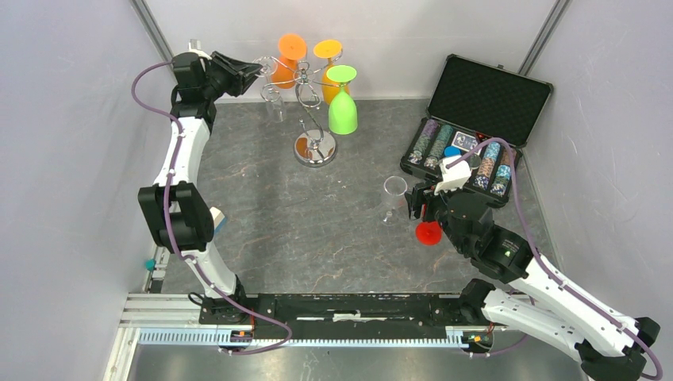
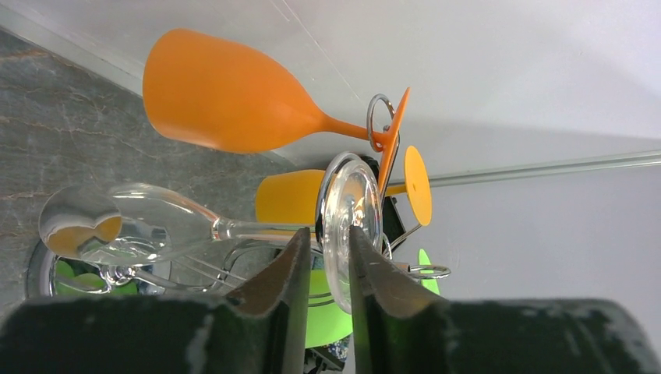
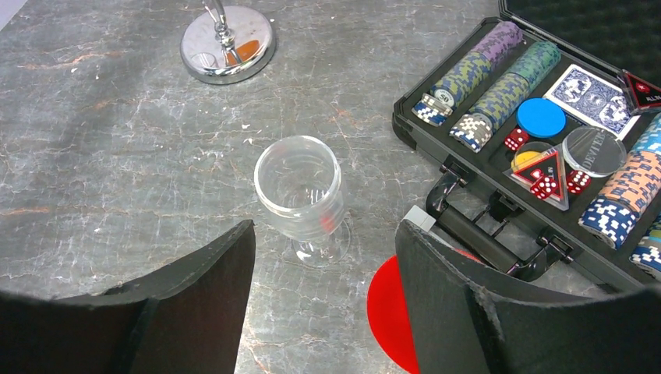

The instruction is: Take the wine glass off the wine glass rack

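Clear wine glass (image 2: 156, 222) foot between left pincer's closing fingers, orange glass (image 2: 226, 93) just beside, right pincer (image 3: 325, 234) spread.

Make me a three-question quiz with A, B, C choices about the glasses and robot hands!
1. The wine glass on the rack that the left gripper is closing on is: A green, B clear, C orange.
2. The upright clear glass stands: A on the rack, B on the table, C in the left gripper.
3. The right gripper is: A shut on a glass, B shut on nothing, C open.
Answers: 1 B, its see-through foot sits between the fingers; 2 B, its foot rests there; 3 C, fingers wide apart.
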Controlling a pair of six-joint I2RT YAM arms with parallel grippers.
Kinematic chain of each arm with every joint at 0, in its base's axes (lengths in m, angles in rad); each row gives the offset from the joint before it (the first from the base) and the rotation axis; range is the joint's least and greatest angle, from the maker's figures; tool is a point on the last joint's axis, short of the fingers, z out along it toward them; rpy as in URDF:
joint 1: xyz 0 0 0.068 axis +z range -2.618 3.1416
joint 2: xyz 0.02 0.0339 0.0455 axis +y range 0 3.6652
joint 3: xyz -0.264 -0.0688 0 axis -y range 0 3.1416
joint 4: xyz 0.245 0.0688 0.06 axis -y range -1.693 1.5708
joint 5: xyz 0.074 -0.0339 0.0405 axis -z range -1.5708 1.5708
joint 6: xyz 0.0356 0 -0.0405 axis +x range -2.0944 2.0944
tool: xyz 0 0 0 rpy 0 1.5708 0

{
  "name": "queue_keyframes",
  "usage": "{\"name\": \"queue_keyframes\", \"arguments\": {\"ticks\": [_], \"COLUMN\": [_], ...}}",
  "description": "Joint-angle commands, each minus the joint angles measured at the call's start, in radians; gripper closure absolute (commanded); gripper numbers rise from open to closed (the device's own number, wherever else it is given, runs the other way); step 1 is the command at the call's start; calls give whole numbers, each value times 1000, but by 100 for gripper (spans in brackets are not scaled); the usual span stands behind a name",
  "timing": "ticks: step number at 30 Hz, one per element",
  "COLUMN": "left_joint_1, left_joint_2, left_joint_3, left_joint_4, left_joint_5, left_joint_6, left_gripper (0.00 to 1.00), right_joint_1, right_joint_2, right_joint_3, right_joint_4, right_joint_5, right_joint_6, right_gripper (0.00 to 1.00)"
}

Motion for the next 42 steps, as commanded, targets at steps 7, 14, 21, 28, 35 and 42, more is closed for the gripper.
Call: {"name": "queue_keyframes", "arguments": {"ticks": [7,14,21,28,35,42], "left_joint_1": [6,6,5,6,4,-2], "left_joint_2": [-79,-104,-115,-113,-69,-24], "left_joint_3": [11,24,5,-41,-61,-42], "left_joint_4": [-1,-7,55,198,352,437], "left_joint_5": [4,-1,5,-26,-22,-18], "left_joint_6": [-12,-15,-59,-99,-188,-218], "left_gripper": [86,98,98,98,98,98], "right_joint_1": [2,1,1,2,1,2], "right_joint_2": [-13,-8,-7,-9,-5,1], "right_joint_3": [-10,-14,-21,-24,-23,-24], "right_joint_4": [39,48,53,52,52,55], "right_joint_5": [10,15,16,16,18,22], "right_joint_6": [2,-1,-1,-1,0,-2], "right_gripper": [29,30,30,30,30,30]}}
